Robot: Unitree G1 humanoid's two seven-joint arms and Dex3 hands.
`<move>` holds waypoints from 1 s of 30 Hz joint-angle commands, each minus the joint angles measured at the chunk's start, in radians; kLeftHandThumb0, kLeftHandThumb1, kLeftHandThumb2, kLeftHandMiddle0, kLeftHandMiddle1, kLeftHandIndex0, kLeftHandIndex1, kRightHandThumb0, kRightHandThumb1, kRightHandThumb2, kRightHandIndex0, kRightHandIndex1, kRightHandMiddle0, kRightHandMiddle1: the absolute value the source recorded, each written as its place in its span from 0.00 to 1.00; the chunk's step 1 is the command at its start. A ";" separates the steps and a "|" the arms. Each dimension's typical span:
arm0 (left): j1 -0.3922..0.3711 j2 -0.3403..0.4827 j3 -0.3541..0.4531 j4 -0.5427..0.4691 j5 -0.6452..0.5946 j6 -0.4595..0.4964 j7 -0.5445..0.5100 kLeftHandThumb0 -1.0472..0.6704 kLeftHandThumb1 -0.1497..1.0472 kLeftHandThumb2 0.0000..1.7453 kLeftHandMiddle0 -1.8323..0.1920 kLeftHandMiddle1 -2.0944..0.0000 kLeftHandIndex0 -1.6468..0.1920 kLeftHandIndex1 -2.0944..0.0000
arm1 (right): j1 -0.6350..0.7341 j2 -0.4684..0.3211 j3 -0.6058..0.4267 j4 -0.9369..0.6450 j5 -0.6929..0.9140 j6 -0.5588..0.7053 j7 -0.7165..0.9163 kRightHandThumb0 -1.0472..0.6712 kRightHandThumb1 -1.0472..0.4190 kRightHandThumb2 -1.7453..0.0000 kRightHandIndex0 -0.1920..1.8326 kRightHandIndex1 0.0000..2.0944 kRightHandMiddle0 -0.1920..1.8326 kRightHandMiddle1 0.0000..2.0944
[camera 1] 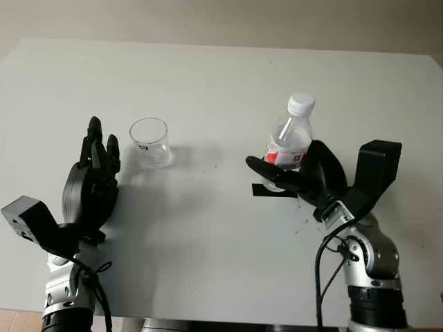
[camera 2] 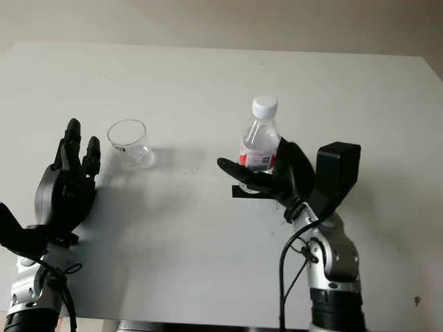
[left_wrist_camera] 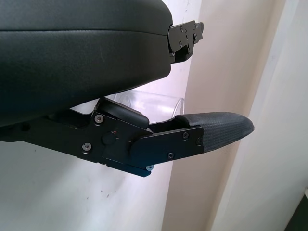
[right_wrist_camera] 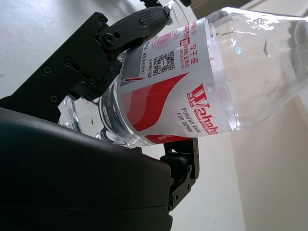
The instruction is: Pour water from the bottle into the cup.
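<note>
A clear plastic water bottle (camera 1: 291, 138) with a white cap and a red-and-white label is held just above the right of the white table (camera 1: 221, 76). My right hand (camera 1: 289, 177) is wrapped around its lower body. In the right wrist view the bottle (right_wrist_camera: 192, 91) lies against the palm with a finger (right_wrist_camera: 139, 21) pressed on the label. An empty clear glass cup (camera 1: 150, 142) stands left of centre. My left hand (camera 1: 100, 151) is open just to the left of the cup, apart from it. The cup's rim (left_wrist_camera: 154, 101) shows behind the hand in the left wrist view.
A strip of black tape (camera 1: 266, 191) marks the table under the bottle. Bare table lies between the cup and the bottle. The table's far edge (camera 1: 221, 47) runs along the back, and its right edge is well away from the right arm.
</note>
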 commanded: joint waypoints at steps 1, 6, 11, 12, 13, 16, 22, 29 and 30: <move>0.015 0.005 0.006 -0.001 -0.005 0.001 -0.007 0.14 1.00 0.34 1.00 1.00 1.00 1.00 | 0.005 0.021 -0.010 -0.001 0.015 -0.017 -0.009 0.32 0.00 0.76 0.75 1.00 0.47 1.00; 0.019 0.006 0.002 -0.013 0.014 0.002 0.009 0.13 1.00 0.35 1.00 1.00 1.00 1.00 | 0.009 0.045 0.003 0.066 -0.006 -0.088 -0.018 0.32 0.00 0.75 0.75 1.00 0.47 1.00; 0.020 0.009 0.009 -0.022 0.001 0.018 0.006 0.14 1.00 0.35 1.00 1.00 1.00 1.00 | -0.005 0.032 0.010 0.113 -0.043 -0.151 -0.017 0.32 0.00 0.75 0.77 1.00 0.48 1.00; 0.021 0.011 0.010 -0.022 0.000 0.019 0.004 0.14 1.00 0.34 1.00 1.00 1.00 1.00 | -0.007 0.029 0.009 0.118 -0.049 -0.159 -0.019 0.32 0.00 0.75 0.77 1.00 0.48 1.00; 0.021 0.012 0.011 -0.022 -0.002 0.018 0.000 0.14 1.00 0.34 1.00 1.00 1.00 1.00 | -0.008 0.027 0.008 0.122 -0.055 -0.164 -0.023 0.32 0.00 0.75 0.77 1.00 0.48 1.00; 0.023 0.012 0.010 -0.024 0.002 0.017 0.003 0.14 1.00 0.34 1.00 0.99 1.00 1.00 | -0.010 0.018 0.009 0.124 -0.071 -0.179 -0.023 0.32 0.00 0.76 0.77 1.00 0.48 1.00; 0.022 0.014 0.009 -0.023 0.003 0.015 -0.002 0.14 1.00 0.34 1.00 1.00 1.00 1.00 | -0.012 0.006 0.025 0.140 -0.119 -0.217 -0.026 0.32 0.00 0.77 0.76 1.00 0.49 1.00; 0.017 0.014 0.014 -0.016 -0.002 0.014 -0.002 0.14 1.00 0.34 1.00 0.99 1.00 1.00 | -0.015 0.002 0.030 0.147 -0.145 -0.211 -0.042 0.32 0.00 0.77 0.73 1.00 0.48 1.00; 0.017 0.014 0.015 -0.014 -0.001 0.013 -0.002 0.14 1.00 0.34 1.00 0.99 1.00 1.00 | -0.015 0.000 0.032 0.148 -0.148 -0.209 -0.041 0.32 0.00 0.77 0.72 1.00 0.48 1.00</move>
